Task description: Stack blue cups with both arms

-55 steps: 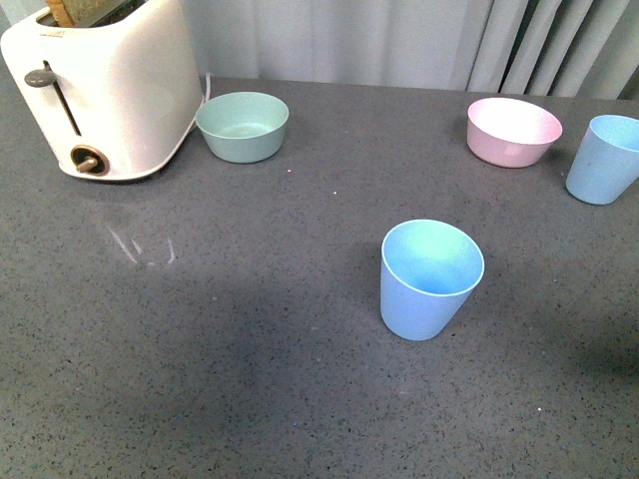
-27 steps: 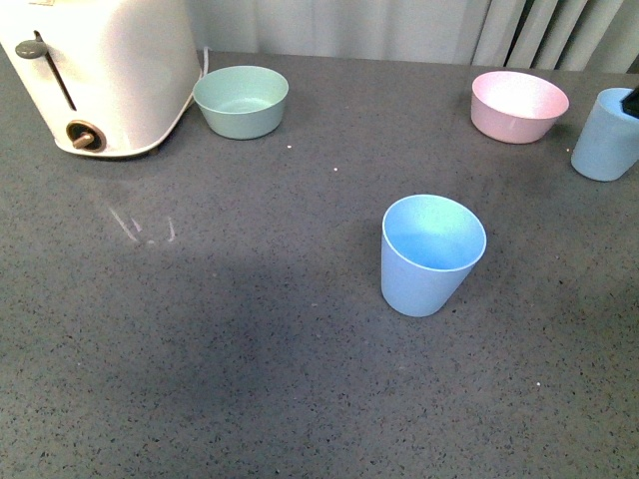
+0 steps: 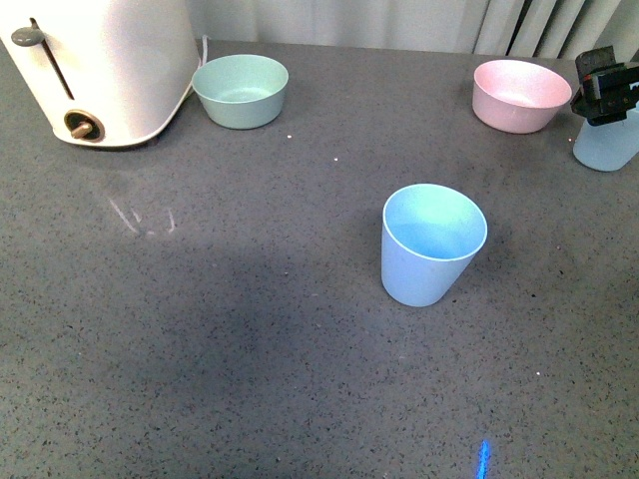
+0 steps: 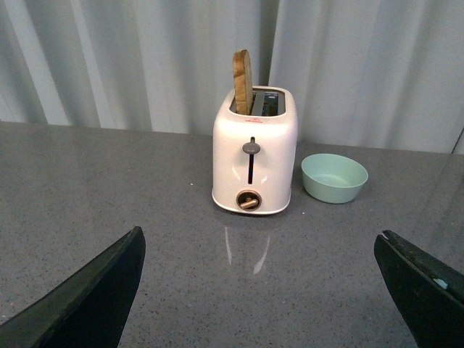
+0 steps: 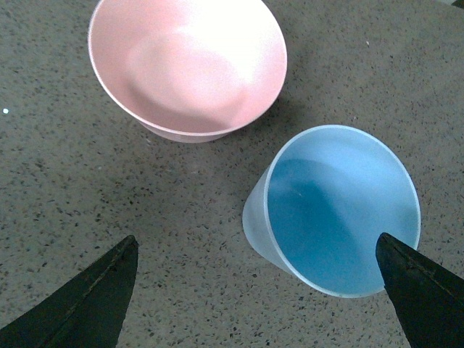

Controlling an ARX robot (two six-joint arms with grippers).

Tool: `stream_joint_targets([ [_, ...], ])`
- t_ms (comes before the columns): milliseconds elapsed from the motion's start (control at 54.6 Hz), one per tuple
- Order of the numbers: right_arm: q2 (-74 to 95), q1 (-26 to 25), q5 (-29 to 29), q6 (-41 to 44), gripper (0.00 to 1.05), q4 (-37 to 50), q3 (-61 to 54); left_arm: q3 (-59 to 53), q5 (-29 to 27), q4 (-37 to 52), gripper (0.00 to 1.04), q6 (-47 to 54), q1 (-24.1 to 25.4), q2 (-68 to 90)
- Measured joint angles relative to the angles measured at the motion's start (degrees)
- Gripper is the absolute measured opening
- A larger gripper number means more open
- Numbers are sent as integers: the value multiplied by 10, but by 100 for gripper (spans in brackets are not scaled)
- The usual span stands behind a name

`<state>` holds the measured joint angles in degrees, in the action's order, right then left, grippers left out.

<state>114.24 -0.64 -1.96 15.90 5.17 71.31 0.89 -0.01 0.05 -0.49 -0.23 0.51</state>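
Note:
One blue cup [image 3: 430,243] stands upright in the middle of the grey table. A second blue cup [image 3: 605,146] stands at the far right edge of the front view, partly behind the black right arm [image 3: 605,84]. The right wrist view looks down into that cup [image 5: 341,210]; my right gripper [image 5: 257,290] is open above it, the cup's rim close to one finger [image 5: 424,293]. My left gripper [image 4: 268,290] is open over bare table with nothing between its fingers, and no cup shows in its view.
A pink bowl [image 3: 520,94] sits beside the right-hand cup, seen also in the right wrist view as the pink bowl [image 5: 187,65]. A pale green bowl [image 3: 240,91] and a white toaster [image 3: 100,70] with bread stand at the back left. Curtains hang behind the table.
The front view has tilted down, so the things sit higher in frame. The black right arm has come into view over the far right cup.

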Motion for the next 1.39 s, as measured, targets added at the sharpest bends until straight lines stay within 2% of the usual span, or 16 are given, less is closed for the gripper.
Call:
stream_joint_targets([
  [568, 76, 3, -13, 0, 95, -27, 76, 0, 0, 0, 96, 0, 0, 0],
  [825, 85, 3, -19, 0, 57, -28, 83, 0, 0, 0, 96, 0, 0, 0],
  [1100, 68, -9, 2, 3, 1, -35, 55, 0, 0, 0, 96, 0, 0, 0],
  [1283, 9, -18, 45, 21, 2, -77, 21, 0, 0, 0, 96, 0, 0, 0],
  [1393, -44, -16, 90, 35, 2, -96, -4, 0, 0, 0, 96, 0, 0, 0],
])
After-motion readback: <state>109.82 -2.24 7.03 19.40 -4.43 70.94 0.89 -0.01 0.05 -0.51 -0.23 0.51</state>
